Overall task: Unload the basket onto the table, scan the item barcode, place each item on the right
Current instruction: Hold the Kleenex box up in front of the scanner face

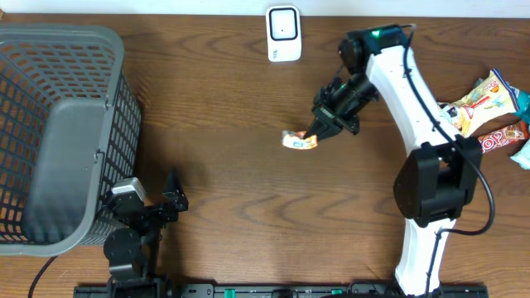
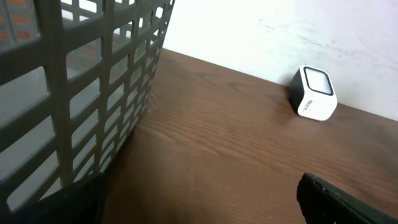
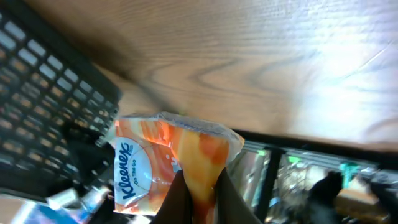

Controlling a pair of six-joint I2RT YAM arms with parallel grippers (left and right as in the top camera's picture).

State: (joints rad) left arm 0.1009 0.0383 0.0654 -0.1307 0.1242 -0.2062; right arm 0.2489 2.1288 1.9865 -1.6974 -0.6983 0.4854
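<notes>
Fingers of the right gripper (image 1: 315, 131) pinched tight on one end of the orange-and-white Kleenex tissue pack (image 1: 300, 140) — pack at mid-table, long axis roughly left-right, free end pointing toward the grey plastic mesh basket (image 1: 62, 33). White boxy scanner (image 1: 282, 33) sits beyond it. Left gripper (image 1: 151, 199) — fingers spread wide, holding nothing.

Bright even light; table (image 3: 336, 56) glares, tissue pack (image 3: 155, 162) slightly blurred.

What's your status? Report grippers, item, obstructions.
Left gripper open beside basket. Right gripper shut on Kleenex pack, short of barcode scanner. Nothing seen between them.
</notes>
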